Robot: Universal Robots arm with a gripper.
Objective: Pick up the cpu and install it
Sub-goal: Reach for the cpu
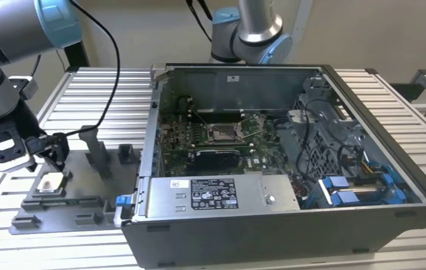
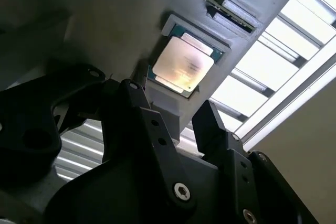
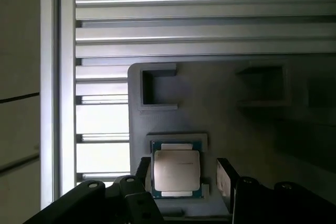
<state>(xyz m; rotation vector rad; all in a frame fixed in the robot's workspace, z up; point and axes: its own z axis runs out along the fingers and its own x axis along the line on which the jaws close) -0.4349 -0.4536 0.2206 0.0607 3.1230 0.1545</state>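
The cpu (image 1: 50,183) is a small square chip with a pale silver top, lying flat in its seat on the grey fixture plate (image 1: 85,194) at the exterior view's left. Both wrist views look down on the cpu (image 2: 182,64) (image 3: 176,170). My gripper (image 1: 46,156) hangs just above it, open, with one black finger (image 3: 227,179) on each side of the chip and nothing held. The second wrist view shows the two fingers (image 2: 139,103) spread apart short of the chip. The socket (image 1: 221,133) lies open on the motherboard inside the computer case (image 1: 288,163).
Grey upright fixture blocks (image 1: 96,149) stand on the plate between my gripper and the case. A second robot arm (image 1: 246,28) stands behind the case. The slatted metal table (image 1: 100,93) extends around everything, with its edge close to the fixture plate.
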